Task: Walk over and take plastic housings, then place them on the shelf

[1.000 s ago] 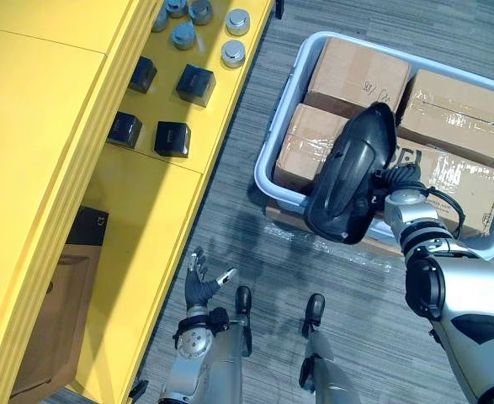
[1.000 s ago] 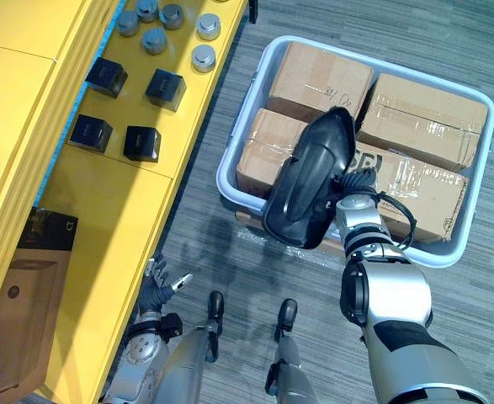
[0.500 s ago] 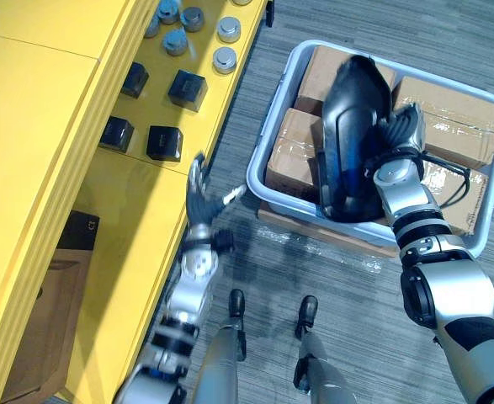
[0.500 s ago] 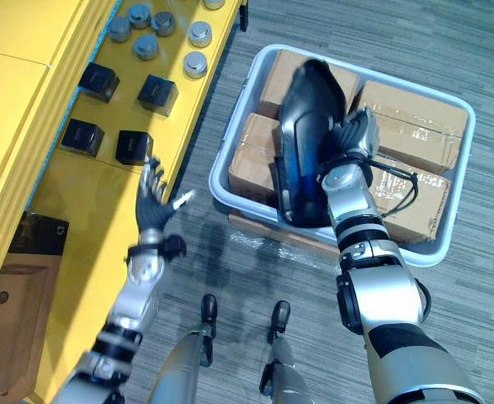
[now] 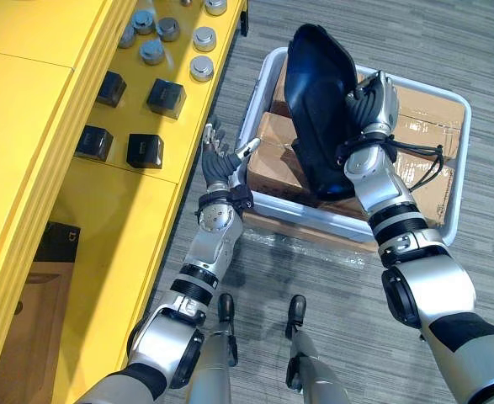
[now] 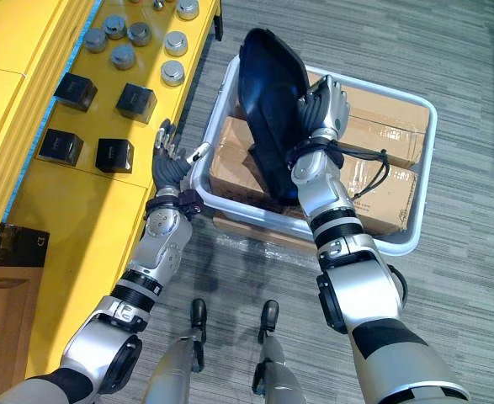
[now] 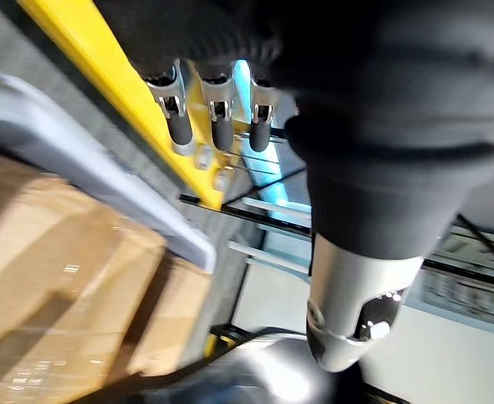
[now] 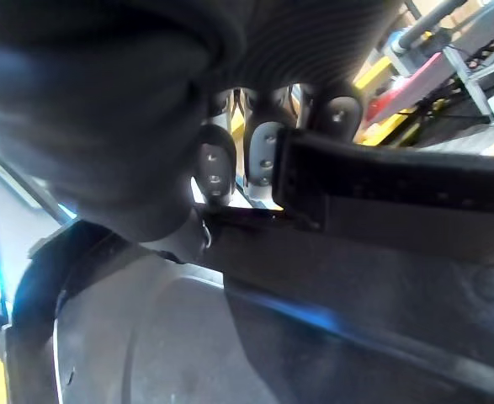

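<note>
A large black plastic housing (image 5: 318,109) is held tilted above a grey tub (image 5: 462,160) of cardboard boxes (image 5: 427,114). My right hand (image 5: 373,105) is shut on the housing's right edge; in the right wrist view its fingers (image 8: 259,160) curl over the rim of the housing (image 8: 230,337). My left hand (image 5: 220,164) is open with fingers spread, raised beside the tub's left wall and apart from the housing. In the left wrist view its straight fingers (image 7: 217,118) point past the tub's rim (image 7: 87,168). The yellow shelf (image 5: 61,210) lies to the left.
On the shelf sit several black cubes (image 5: 164,97) and several round metal pieces (image 5: 200,67). A brown box (image 5: 28,337) stands on a lower level at the left. Grey carpet runs between the shelf and the tub.
The right hand has raised the housing higher and further over the tub. The left hand has come up from low by the shelf to the tub's left wall. The camera has shifted.
</note>
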Controlling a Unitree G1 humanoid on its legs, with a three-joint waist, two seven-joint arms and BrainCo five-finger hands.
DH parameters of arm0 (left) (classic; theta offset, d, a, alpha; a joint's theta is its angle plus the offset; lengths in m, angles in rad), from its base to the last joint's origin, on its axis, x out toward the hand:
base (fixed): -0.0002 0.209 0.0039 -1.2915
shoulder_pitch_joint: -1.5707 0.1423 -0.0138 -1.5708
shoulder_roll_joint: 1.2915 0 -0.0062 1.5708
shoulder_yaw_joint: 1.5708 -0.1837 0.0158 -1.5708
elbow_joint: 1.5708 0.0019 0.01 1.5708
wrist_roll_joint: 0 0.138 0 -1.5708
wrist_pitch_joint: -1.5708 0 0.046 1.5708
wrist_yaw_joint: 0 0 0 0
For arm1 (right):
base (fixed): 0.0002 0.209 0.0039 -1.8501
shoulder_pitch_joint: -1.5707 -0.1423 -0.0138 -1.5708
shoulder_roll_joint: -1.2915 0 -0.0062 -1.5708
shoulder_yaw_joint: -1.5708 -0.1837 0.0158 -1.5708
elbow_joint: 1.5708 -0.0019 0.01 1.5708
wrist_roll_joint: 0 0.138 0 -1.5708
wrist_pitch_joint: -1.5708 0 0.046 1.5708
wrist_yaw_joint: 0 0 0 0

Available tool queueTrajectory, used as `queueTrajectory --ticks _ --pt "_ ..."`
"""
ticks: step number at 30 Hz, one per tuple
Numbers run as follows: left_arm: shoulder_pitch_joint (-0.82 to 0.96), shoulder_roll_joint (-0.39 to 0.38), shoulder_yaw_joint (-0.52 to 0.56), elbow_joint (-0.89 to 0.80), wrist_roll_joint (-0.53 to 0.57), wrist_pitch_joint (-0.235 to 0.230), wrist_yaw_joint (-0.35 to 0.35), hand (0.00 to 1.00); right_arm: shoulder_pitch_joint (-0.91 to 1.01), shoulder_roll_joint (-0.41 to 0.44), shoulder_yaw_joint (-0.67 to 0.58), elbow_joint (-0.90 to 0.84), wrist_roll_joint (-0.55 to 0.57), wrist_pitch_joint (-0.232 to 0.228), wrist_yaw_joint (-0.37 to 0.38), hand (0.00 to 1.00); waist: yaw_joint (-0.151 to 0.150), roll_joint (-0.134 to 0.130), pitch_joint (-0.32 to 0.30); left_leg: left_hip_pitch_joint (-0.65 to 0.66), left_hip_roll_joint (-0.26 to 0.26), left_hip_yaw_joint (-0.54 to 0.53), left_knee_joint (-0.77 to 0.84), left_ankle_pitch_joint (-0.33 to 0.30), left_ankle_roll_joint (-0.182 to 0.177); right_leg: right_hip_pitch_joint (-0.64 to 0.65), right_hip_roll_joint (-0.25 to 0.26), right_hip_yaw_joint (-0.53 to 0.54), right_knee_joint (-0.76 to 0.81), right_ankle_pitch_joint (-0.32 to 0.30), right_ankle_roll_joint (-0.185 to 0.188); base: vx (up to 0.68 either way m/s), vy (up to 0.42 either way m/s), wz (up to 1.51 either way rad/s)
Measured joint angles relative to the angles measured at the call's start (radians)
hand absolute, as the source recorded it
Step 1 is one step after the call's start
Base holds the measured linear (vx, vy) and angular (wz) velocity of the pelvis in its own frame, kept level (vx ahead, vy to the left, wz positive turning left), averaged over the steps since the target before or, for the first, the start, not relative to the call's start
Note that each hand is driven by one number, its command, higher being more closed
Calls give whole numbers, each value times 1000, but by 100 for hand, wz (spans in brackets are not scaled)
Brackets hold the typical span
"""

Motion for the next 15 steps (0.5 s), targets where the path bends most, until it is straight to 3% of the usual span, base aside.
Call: queueTrajectory --ticks 5,15 --pt "-51 0 12 68 -122 2 -38 0 -9 31 18 -44 0 0 -26 100 -14 -29 1 -13 5 1 25 -4 -3 -3 3 2 0 0 0 -14 47 -2" --pt "-92 1 -62 71 -325 -22 -142 0 -9 141 16 -238 4 0 -74 100 -29 -41 -2 -3 19 1 41 -8 -8 13 14 2 0 0 0 -8 47 -2"
